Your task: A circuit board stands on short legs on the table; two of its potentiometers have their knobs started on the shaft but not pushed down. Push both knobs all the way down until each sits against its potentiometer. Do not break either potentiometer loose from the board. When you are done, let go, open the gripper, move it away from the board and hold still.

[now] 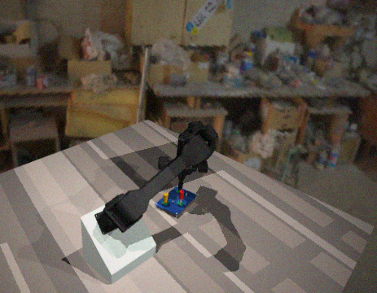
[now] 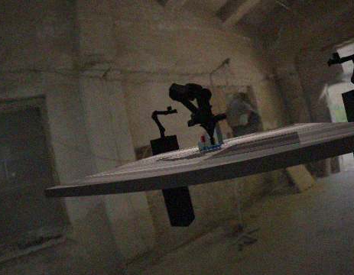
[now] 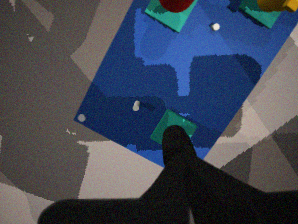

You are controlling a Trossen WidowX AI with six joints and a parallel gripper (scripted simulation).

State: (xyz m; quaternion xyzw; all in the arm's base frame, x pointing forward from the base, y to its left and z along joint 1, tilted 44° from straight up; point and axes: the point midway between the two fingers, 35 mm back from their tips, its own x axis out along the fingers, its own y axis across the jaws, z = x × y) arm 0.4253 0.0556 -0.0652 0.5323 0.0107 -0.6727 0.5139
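The blue circuit board (image 1: 174,209) (image 2: 210,147) (image 3: 120,82) stands low on the table. A red knob (image 1: 181,194) (image 2: 203,139) (image 3: 177,4) stands upright over one green potentiometer; a short pale gap shows beneath it in the top view. A yellow knob (image 1: 165,198) (image 3: 270,4) stands over another, with no clear gap visible. A third green potentiometer (image 3: 167,120) lies near the board's far edge. My gripper (image 1: 180,187) (image 2: 212,136) (image 3: 181,160) is shut and points down over it. The fingertips hide its shaft; contact cannot be told.
The arm's pale wedge-shaped base (image 1: 115,258) stands in front of the board in the top view. Small white pins (image 3: 216,27) (image 3: 136,105) stand on the board. The arm's shadow crosses the board and table (image 1: 278,228).
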